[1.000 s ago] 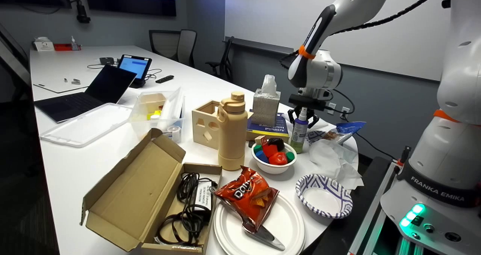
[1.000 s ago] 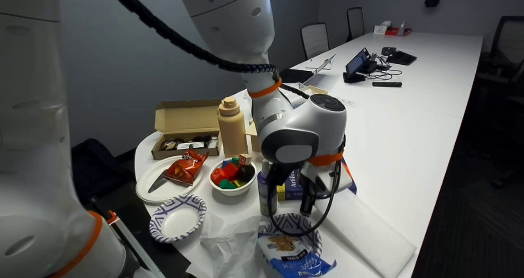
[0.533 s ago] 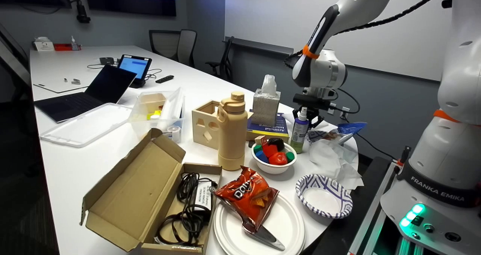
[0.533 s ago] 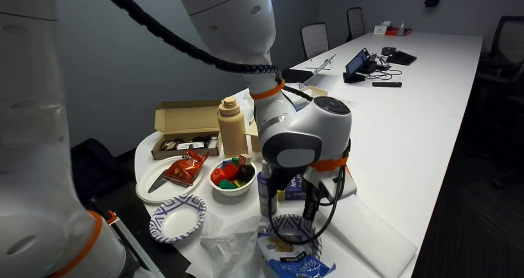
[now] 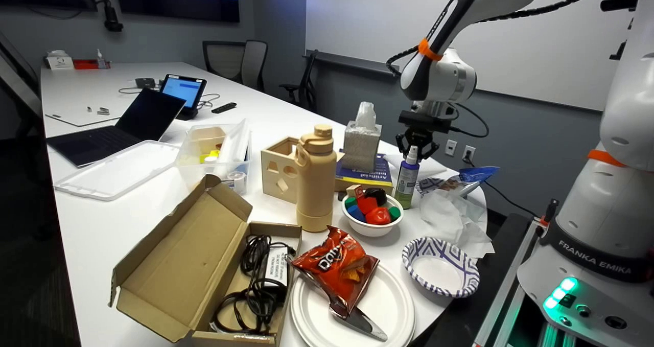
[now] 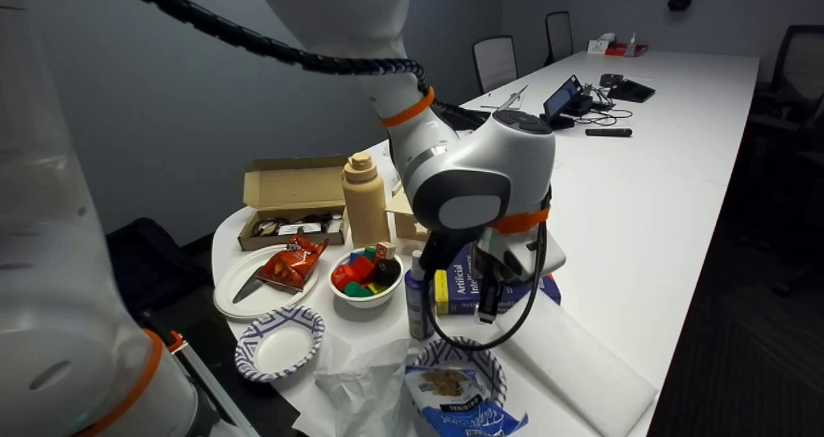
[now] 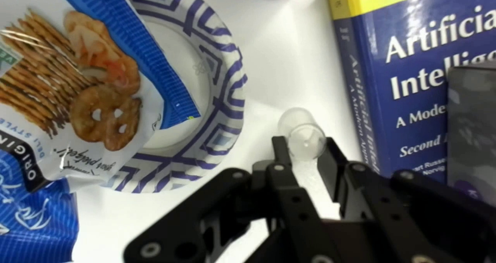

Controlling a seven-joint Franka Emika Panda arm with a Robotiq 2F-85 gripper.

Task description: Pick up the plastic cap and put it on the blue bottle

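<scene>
The end effector (image 7: 307, 150) stands narrowly parted, gripping a clear cylindrical plastic cap (image 7: 306, 136) above the white worktop (image 6: 644, 186). In the wrist view the cap appears between a purple-and-white patterned paper bowl (image 7: 228, 112), which bears a blue-and-white pretzel bag (image 7: 81, 112), and a thick blue-and-yellow book (image 7: 391, 108). The slim blue-violet plastic spray bottle (image 5: 407, 179) stands upright near the worktop's rounded end, apart from the cap. Just beside the bottle is a round white bowl (image 5: 370, 229) of coloured blocks (image 5: 369, 205); another patterned paper bowl (image 5: 439, 274) sits at the rounded edge.
</scene>
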